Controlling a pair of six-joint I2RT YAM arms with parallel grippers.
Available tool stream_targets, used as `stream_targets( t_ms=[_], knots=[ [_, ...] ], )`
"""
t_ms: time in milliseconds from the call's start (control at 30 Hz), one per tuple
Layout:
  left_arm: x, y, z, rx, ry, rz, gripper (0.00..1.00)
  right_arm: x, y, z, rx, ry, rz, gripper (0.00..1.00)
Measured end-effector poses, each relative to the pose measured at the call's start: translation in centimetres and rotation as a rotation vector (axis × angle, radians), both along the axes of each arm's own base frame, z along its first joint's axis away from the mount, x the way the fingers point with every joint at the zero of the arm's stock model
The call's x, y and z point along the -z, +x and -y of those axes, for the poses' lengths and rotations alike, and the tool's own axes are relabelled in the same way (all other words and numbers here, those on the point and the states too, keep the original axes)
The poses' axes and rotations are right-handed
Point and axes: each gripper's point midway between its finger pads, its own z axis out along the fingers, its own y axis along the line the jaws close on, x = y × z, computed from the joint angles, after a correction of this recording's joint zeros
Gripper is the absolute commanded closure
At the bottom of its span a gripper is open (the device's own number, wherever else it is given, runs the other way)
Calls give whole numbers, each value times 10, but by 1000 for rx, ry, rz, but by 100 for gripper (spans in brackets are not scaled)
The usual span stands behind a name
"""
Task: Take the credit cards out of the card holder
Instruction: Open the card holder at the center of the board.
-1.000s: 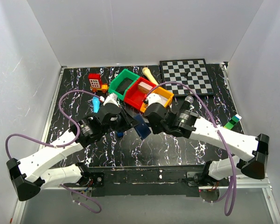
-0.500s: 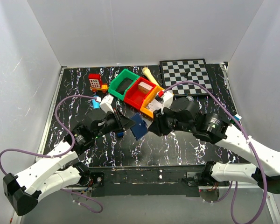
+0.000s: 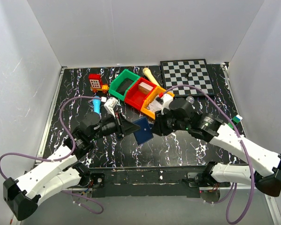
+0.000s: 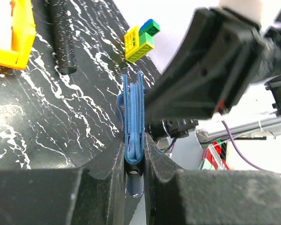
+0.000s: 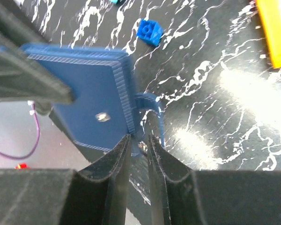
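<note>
The dark navy card holder (image 3: pixel 143 130) is held above the table's middle, closed, between my two arms. My left gripper (image 3: pixel 131 127) is shut on its left edge. Seen edge-on in the left wrist view, the card holder (image 4: pixel 133 117) stands pinched in the left gripper (image 4: pixel 134 154), and only blue inner layers show. The credit cards are hidden. My right gripper (image 3: pixel 155 126) is at the holder's right edge. In the right wrist view the right gripper (image 5: pixel 138 140) is narrowly open, its tips on either side of a small blue tab at the card holder's (image 5: pixel 84 89) corner.
Green (image 3: pixel 124 83), red (image 3: pixel 140 92) and orange (image 3: pixel 155 101) bins stand just behind the grippers. A checkerboard (image 3: pixel 187 76) lies at the back right, a red toy (image 3: pixel 95 81) at the back left. A tiny blue cube (image 5: pixel 149 31) lies on the table under the left gripper.
The right gripper opened a little at the holder's edge, while its arm swung out to the right. The left arm drew back, and the holder turned its flat face upward.
</note>
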Motion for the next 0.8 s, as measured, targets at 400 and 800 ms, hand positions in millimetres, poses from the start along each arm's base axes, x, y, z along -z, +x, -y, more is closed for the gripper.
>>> stream_targets(
  t_ms=[400, 800],
  knots=[
    [-12, -26, 4, 313, -274, 103, 100, -36, 5, 28, 59, 208, 18, 43],
    [-29, -17, 5, 518, -430, -89, 100, -109, -29, 37, -44, 469, 114, 30]
  ],
)
